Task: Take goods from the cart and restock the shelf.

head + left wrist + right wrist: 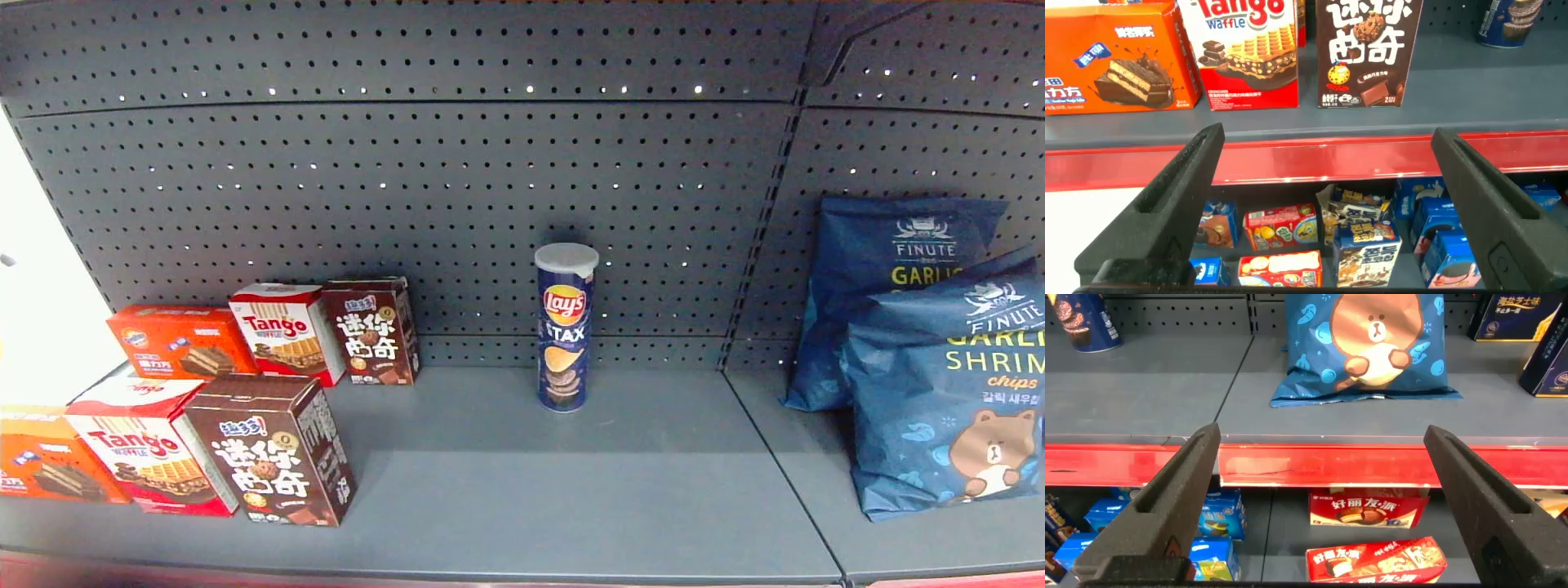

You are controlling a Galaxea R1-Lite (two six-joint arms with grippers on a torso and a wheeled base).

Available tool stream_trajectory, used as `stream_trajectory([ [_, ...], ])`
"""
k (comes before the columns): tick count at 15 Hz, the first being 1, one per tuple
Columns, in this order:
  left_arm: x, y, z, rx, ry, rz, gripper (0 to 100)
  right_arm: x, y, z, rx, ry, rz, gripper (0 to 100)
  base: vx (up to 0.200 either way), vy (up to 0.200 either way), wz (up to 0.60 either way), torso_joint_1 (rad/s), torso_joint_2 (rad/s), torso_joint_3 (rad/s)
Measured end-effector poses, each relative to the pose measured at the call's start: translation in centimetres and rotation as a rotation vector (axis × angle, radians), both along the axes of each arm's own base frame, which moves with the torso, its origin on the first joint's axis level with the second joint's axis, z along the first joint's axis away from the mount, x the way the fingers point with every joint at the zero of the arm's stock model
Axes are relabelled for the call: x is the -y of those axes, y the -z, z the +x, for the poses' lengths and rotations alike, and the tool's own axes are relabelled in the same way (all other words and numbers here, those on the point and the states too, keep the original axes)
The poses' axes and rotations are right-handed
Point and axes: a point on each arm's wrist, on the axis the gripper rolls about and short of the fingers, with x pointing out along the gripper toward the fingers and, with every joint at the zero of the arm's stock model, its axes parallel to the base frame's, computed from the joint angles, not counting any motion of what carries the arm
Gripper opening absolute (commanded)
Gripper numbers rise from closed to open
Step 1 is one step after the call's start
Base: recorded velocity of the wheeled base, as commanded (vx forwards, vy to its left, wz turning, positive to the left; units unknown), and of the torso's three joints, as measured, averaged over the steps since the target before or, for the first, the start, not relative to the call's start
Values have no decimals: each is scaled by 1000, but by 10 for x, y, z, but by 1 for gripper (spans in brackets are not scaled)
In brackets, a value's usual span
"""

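Note:
The grey shelf board (571,482) carries a tall blue chips can (565,327) standing upright near the pegboard back. At its left stand two rows of snack boxes: orange cake box (49,457), red-white wafer box (151,453) and brown cookie box (277,449) in front, the same three kinds behind. Blue shrimp-chip bags (947,392) lean at the right. My left gripper (1328,139) is open and holds nothing, hanging in front of the shelf's red edge strip (1315,159) below the brown cookie box (1368,49). My right gripper (1323,434) is open too, facing the bear-printed bag (1368,347).
Below the red strip a lower shelf holds several small snack boxes (1282,229) and red pie boxes (1368,510). Dark boxes (1515,318) stand past the bags. Bare board lies on both sides of the can.

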Motion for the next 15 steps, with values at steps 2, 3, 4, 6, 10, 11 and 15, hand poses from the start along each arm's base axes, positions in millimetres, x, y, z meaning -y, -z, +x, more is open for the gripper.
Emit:
stream_trajectory([
  [2, 0, 0, 0, 0, 0, -1, 100, 0, 0, 0, 0, 1, 0, 100, 0, 0, 0, 0, 0, 0],
  [3, 0, 0, 0, 0, 0, -1, 100, 0, 0, 0, 0, 1, 0, 100, 0, 0, 0, 0, 0, 0],
  [4, 0, 0, 0, 0, 0, -1, 100, 0, 0, 0, 0, 1, 0, 100, 0, 0, 0, 0, 0, 0],
  [6, 0, 0, 0, 0, 0, -1, 100, 0, 0, 0, 0, 0, 0, 100, 0, 0, 0, 0, 0, 0],
  [10, 0, 0, 0, 0, -1, -1, 100, 0, 0, 0, 0, 1, 0, 100, 0, 0, 450, -2, 2, 2],
  [11, 0, 0, 0, 0, -1, -1, 100, 0, 0, 0, 0, 2, 0, 100, 0, 0, 600, 2, 2, 7],
  [15, 0, 0, 0, -1, 0, -1, 100, 0, 0, 0, 0, 1, 0, 100, 0, 0, 600, 5, 1, 2],
])
